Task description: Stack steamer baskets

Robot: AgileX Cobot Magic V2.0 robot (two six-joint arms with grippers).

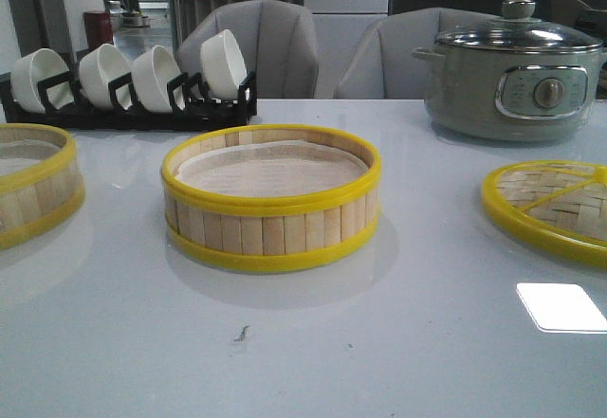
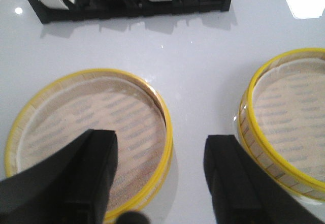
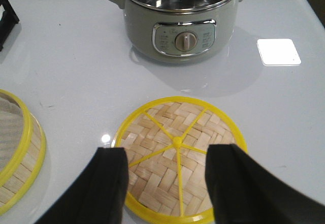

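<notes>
Front view: three pieces are laid out unstacked, centre basket [image 1: 270,203] mid-frame, left basket [image 1: 33,183] at left edge, lid [image 1: 550,209] at right edge.

Left wrist view: left gripper [image 2: 160,176] is spread over the left basket's [image 2: 89,137] near rim.

Right wrist view: right gripper [image 3: 167,183] is spread above the lid [image 3: 177,155].

left basket [image 1: 28,186], lid [image 1: 550,209] cut by front-view edges.

The front camera sits low, looking forward across the surface [image 1: 398,342] toward the chairs [image 1: 261,48]. Each wrist camera looks obliquely down and forward. The left one shares the middle basket [image 1: 271,200] at its 3 o'clock; the right shares the lid [image 3: 179,155].
</notes>
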